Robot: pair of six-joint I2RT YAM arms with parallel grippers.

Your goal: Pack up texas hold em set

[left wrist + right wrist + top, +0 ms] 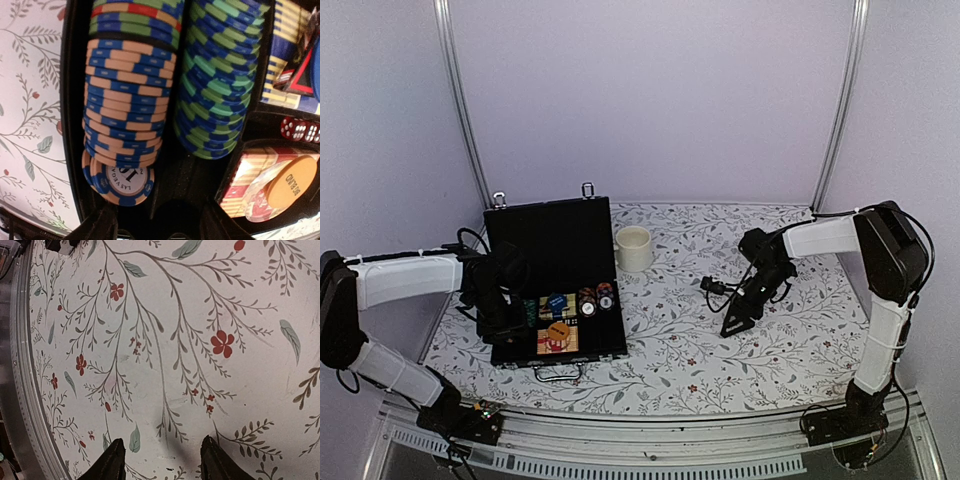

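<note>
The black case (pixel 610 345) lies open at the table's left, lid (pixel 550 240) upright. Inside are a blue deck (pixel 556 303), a red deck with an orange button (pixel 558 333) and chips (pixel 596 298). My left gripper (pixel 508 312) hangs over the case's left end, open and empty. In the left wrist view its gripper (pixel 160 227) sits just above a row of blue-and-peach chips (pixel 125 100), beside blue-and-green chips (pixel 220 75), red dice (pixel 300 131) and the orange button (pixel 292 182). My right gripper (pixel 738 322) is open and empty over the bare floral cloth, as the right wrist view (pixel 165 462) shows.
A cream mug (pixel 634 248) stands right of the case lid. A black cable (pixel 715 287) hangs by the right wrist. The metal rail at the table's near edge (pixel 20 365) runs well in front of the right gripper. Purple walls enclose the table.
</note>
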